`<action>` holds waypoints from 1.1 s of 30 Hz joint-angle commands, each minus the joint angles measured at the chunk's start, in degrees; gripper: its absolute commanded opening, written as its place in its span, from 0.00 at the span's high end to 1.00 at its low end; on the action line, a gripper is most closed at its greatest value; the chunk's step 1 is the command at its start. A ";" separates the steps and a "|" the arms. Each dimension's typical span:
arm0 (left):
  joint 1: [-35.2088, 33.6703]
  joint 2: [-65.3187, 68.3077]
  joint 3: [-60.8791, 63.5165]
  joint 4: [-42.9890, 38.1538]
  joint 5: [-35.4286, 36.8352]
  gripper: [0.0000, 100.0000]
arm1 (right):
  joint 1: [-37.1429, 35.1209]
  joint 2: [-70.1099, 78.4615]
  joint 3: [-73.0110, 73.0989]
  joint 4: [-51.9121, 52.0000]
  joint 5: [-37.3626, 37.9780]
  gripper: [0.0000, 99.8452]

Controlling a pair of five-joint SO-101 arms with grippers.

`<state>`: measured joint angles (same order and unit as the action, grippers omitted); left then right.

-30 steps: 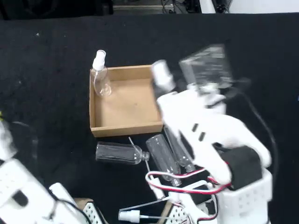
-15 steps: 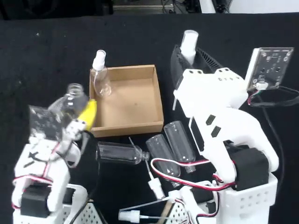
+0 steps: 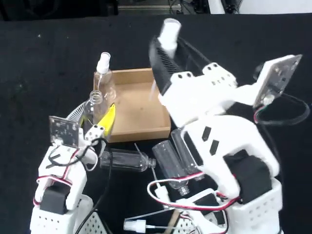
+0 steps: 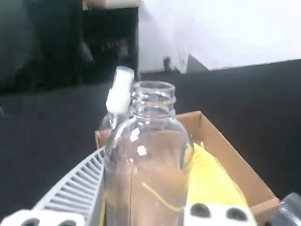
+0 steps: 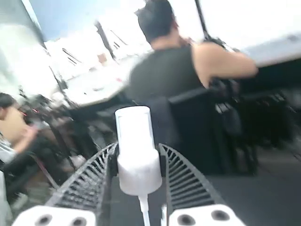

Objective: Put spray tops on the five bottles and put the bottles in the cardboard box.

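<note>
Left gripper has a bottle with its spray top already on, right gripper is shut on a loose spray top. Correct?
Not quite. The bottle in the left gripper has no spray top on it: its threaded neck is open, as the left wrist view shows. The rest is right: the right gripper is shut on a loose spray top.

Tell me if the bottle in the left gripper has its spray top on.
Off: the bottle has a bare, open threaded neck.
</note>
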<state>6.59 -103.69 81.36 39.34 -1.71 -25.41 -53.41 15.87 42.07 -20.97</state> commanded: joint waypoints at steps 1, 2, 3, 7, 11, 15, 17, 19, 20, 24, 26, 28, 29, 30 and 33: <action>0.66 -0.88 1.27 -4.84 10.37 0.90 | -2.29 -0.84 4.26 -11.87 -0.53 0.98; 0.66 -0.88 1.71 -5.71 11.16 0.90 | -2.29 -1.10 6.29 -14.77 -0.62 0.98; 0.66 -0.88 1.89 -6.42 10.99 0.90 | -2.29 -1.10 8.04 -17.67 -0.62 0.98; 0.92 -0.88 1.98 -6.68 9.32 0.90 | -2.29 -1.19 12.26 -25.85 -0.97 0.98; 7.34 -0.88 4.09 -6.95 7.74 0.90 | -2.37 -1.19 12.35 -26.46 -1.05 0.98; 12.97 -0.88 7.78 -9.32 5.27 0.89 | -2.37 -0.84 12.62 -26.46 -0.70 0.98; 12.79 -0.88 9.63 -13.89 5.63 0.90 | -2.37 -0.75 13.32 -26.46 -0.70 0.98; 12.09 -0.88 10.95 -16.97 5.71 0.90 | -2.37 -0.84 14.55 -26.81 -0.70 0.98; 11.74 -0.88 11.38 -17.58 5.80 0.90 | -2.55 -0.84 15.08 -26.81 -0.70 0.98; 11.82 -0.88 11.56 -17.58 5.89 0.90 | -5.10 -0.84 15.52 -26.90 -0.62 0.98; 11.74 -0.88 11.56 -17.58 5.98 0.90 | -6.51 -0.84 15.52 -26.90 -0.62 0.98; 11.65 -0.88 11.56 -17.93 8.00 0.90 | -7.30 -0.75 15.60 -26.90 -0.62 0.98; 11.65 -0.88 11.47 -17.93 9.32 0.90 | -7.65 -0.75 15.60 -26.81 -0.62 0.98; 11.65 -0.88 11.47 -18.02 10.73 0.90 | -7.74 -0.75 15.60 -26.81 -0.62 0.98; 12.09 -0.88 12.35 -18.11 13.54 0.90 | -7.91 -0.75 15.69 -26.46 -0.62 0.98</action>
<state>18.20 -103.69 93.85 22.81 8.31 -32.35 -53.49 31.96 16.84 -21.49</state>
